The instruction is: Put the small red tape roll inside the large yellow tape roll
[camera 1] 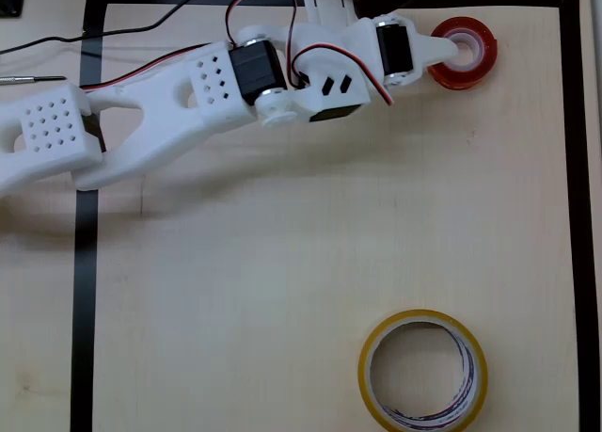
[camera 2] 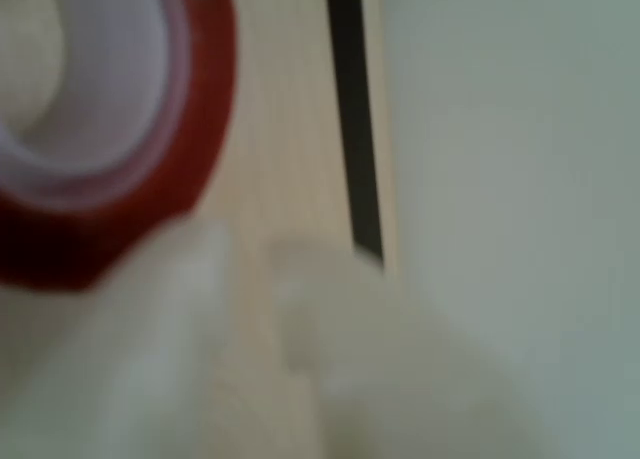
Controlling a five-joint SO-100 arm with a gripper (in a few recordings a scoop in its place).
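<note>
Red roll (camera 1: 463, 53) lies at one o'clock on the bench (camera 1: 282, 291), my pincer (camera 1: 450, 48) touching its left rim. I can't tell how wide the pincer is, but it grips nothing. Yellow roll (camera 1: 422, 371) waits well apart at five o'clock.

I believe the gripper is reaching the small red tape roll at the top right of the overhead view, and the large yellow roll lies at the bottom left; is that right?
Not quite: in the overhead view the large yellow tape roll lies at the bottom right, not left. The gripper does reach the small red tape roll at the top right.
</note>
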